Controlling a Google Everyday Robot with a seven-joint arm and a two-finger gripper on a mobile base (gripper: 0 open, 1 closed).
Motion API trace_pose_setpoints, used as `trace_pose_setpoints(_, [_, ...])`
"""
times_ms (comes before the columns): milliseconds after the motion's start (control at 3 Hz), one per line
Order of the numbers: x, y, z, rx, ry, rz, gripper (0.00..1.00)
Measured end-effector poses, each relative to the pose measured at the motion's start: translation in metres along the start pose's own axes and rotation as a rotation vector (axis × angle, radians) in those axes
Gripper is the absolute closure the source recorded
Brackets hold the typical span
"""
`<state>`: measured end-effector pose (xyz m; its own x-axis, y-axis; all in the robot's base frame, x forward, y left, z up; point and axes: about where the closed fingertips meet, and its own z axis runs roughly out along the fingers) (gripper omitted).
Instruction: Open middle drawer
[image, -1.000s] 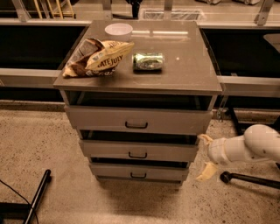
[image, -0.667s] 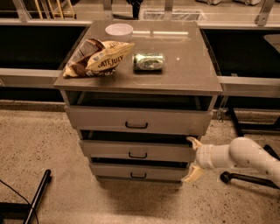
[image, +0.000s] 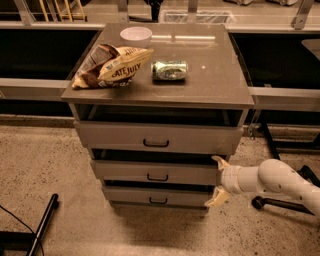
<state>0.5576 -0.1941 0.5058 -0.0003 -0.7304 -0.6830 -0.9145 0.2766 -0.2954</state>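
The middle drawer (image: 155, 172) is a grey-beige flat front with a small dark centre handle (image: 157, 177), set between a taller top drawer (image: 157, 137) and a slimmer bottom drawer (image: 156, 196). It stands out only slightly, with a dark gap above it. My gripper (image: 218, 181) comes in from the right on a white arm and sits at the right end of the middle drawer's front. Its two cream fingers are spread apart, one (image: 220, 161) at the drawer's upper edge and one (image: 216, 199) below it, holding nothing.
On the cabinet top (image: 210, 85) lie a chip bag (image: 111, 66), a green can (image: 169, 70) on its side and a white bowl (image: 136, 36). A black wheeled stand (image: 280, 200) is on the floor at right, a dark bar (image: 42, 225) at lower left.
My gripper has moved left from beside the cabinet to the right end of the middle drawer's front. The drawers have not visibly moved.
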Motion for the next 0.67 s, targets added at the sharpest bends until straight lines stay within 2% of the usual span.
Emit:
trace_pose_setpoints(333, [0.025, -0.001, 0.02, 0.001, 0.051, -0.019, 0.0])
trace_pose_setpoints(667, [0.053, -0.006, 0.04, 0.016, 0.162, -0.057, 0.0])
